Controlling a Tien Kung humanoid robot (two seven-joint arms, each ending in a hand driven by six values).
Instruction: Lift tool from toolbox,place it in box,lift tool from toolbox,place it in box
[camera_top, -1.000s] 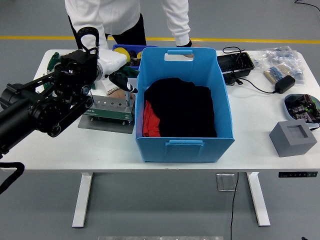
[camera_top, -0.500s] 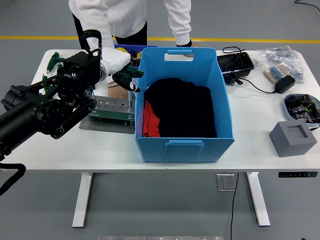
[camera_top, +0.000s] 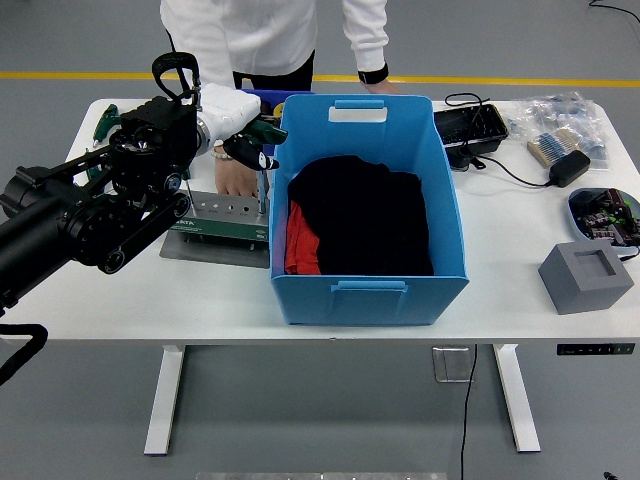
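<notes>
My left hand (camera_top: 247, 140), white with dark fingers, is shut on a green-handled tool (camera_top: 264, 160) whose thin shaft points down over the right end of the toolbox (camera_top: 205, 226). The toolbox is a grey and green rack on a grey mat, just left of the blue box (camera_top: 368, 296). The blue box stands at the table's middle and holds black cloth (camera_top: 362, 215) and a strip of red cloth (camera_top: 300, 240). The tool hangs beside the box's upper left corner. A person's hand (camera_top: 236, 178) presses on the toolbox under my hand.
The person stands at the far side, the other hand (camera_top: 376, 82) behind the blue box. A blue bin (camera_top: 250, 98) with yellow parts sits behind my hand. On the right lie a black tray (camera_top: 470, 125), a power adapter (camera_top: 568, 167), bagged parts (camera_top: 562, 122) and a grey foam block (camera_top: 586, 276).
My left hand has risen a little with the tool, pulling its shaft up from the toolbox. The person still has a hand down on the toolbox.
</notes>
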